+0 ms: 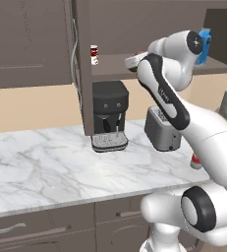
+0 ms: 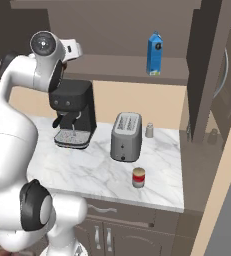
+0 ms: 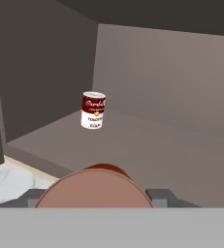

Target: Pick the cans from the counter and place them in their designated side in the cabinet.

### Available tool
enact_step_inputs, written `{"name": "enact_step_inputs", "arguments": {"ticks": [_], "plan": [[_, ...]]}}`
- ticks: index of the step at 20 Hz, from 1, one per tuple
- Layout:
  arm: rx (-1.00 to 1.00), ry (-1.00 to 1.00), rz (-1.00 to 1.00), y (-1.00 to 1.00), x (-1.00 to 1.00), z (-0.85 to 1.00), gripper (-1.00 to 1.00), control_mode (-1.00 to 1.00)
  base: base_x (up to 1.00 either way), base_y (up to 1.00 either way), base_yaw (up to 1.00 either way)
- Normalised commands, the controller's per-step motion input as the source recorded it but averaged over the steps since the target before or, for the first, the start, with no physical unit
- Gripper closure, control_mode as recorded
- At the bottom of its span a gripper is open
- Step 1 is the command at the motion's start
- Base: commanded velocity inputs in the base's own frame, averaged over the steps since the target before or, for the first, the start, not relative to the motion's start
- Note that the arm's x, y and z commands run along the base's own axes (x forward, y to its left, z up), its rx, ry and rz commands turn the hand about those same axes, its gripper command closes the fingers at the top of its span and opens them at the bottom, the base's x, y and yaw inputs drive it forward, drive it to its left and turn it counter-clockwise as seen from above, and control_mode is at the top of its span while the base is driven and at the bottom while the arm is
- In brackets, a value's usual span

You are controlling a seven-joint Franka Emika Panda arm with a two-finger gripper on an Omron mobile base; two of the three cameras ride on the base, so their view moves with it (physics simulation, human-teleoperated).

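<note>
Dark brown cabinetry is lining the wall above a long white marble counter [image 1: 46, 167], which is sitting over brown drawers [image 1: 36, 226] with curved handles. The cabinet [image 1: 31, 44] is standing open, its door [image 1: 84, 69] swung edge-on toward the room with a metal handle [image 1: 74, 54] running down it, and a long shelf [image 2: 137, 67] is showing inside.

On the counter, a black coffee machine [image 1: 110, 115] is standing against the back edge, and a grey toaster [image 2: 126, 136] is standing further toward the right end. A small grey shaker [image 2: 149, 130] is sitting just behind the toaster, near the back edge. One can [image 2: 138, 177], red above and pale below, is standing upright on the counter in front of the toaster, near the front edge and apart from the toaster.

On the shelf, a slim white can with red marks [image 3: 93, 110] is standing upright toward the left end, near the door. A blue carton [image 2: 155, 53] is standing upright toward the right end of the shelf, well apart from it.

The white arm is reaching up to shelf level. The gripper [image 3: 96, 191] is clamped on a red-brown can [image 3: 95, 186], which is sitting between the two fingertips [image 3: 159, 195] and pressing against both. The held can is hanging just above the front edge of the shelf, toward the left half, short of the slim white can and well apart from it.
</note>
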Motion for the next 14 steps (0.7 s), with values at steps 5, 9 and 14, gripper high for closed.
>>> {"name": "enact_step_inputs", "arguments": {"ticks": [5,9,14], "plan": [[0.00,0.03,0.00,0.06,0.18,0.00,1.00,-1.00,0.00,0.00,0.00],[0.00,0.03,0.00,0.07,0.18,0.00,1.00,-1.00,0.00,0.00,0.00],[0.00,0.02,0.00,0.08,0.19,0.00,1.00,-1.00,0.00,0.00,0.00]]}}
